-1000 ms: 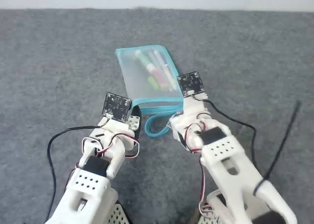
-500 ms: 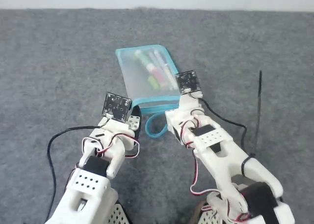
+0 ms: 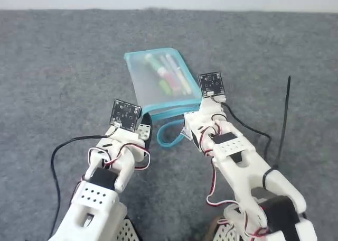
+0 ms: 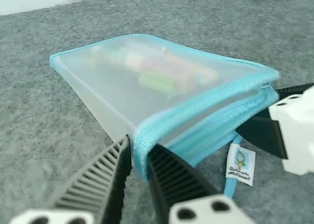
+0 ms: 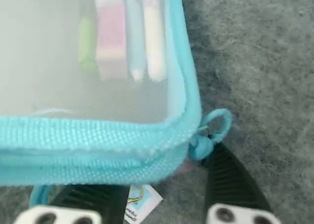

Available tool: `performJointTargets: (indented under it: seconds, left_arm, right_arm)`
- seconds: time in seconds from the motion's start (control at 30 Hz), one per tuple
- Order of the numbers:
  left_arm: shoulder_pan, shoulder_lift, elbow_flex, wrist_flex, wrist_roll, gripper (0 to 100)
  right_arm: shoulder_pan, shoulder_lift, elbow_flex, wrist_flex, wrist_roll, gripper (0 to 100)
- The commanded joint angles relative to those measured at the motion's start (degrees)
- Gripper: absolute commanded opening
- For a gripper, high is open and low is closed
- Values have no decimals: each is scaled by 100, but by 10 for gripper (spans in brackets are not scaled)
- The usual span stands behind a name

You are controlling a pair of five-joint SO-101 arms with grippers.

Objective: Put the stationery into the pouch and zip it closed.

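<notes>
**Teal-edged pouch held at its zip end, pens inside**

Grey carpet [image 3: 63,56] covers the table, and the pouch [image 3: 158,87] lies on it just ahead of both arms, its near end held up. Its long axis runs away from the arms, with the far end leaning a little to the left. The zip edge is the near short end, turned toward the grippers.

Stationery [image 3: 166,77] lies inside along that same axis. Several pens sit side by side behind the translucent wall, with green, pink and pale barrels among them.

The left gripper [image 4: 140,160] is closed narrow on the pouch's teal trim at the near left corner, one ribbed finger on each side of the fabric. The right gripper [image 5: 159,180] stands with its jaws well apart at the near right corner, and the end of the zip lies between them.

From above, a teal strap loop [image 3: 169,135] trails on the carpet between the two arms. The grippers hide only the ends of the zip edge in that view.

The right wrist view shows the zip pull [image 5: 212,128] at the corner, just beside one dark finger. Whether finger and pull touch is hard to tell. The left wrist view shows a small label [image 4: 240,165] hanging under the zip edge, with the other arm's gripper close beyond it.
</notes>
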Motion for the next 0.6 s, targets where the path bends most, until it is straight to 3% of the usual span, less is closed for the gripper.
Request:
performJointTargets:
  seconds: [0.0,0.13,0.27,0.47,0.57]
  left_arm:
    - [26,-35,-48,-202,-35,12]
    - [26,-35,-48,-202,-35,12]
    - [26,-35,-48,-202,-35,12]
    - [26,-35,-48,-202,-123,12]
    - [26,-26,-48,-202,-624,12]
  right_arm:
    - [110,-22,-53,-180,-62,17]
    - [110,-75,-53,215,-44,35]
    - [119,-110,-484,1411,0,7]
    - [57,-1007,-1284,3846,1644,8]
    - [-110,-1666,-1319,4497,1793,7]
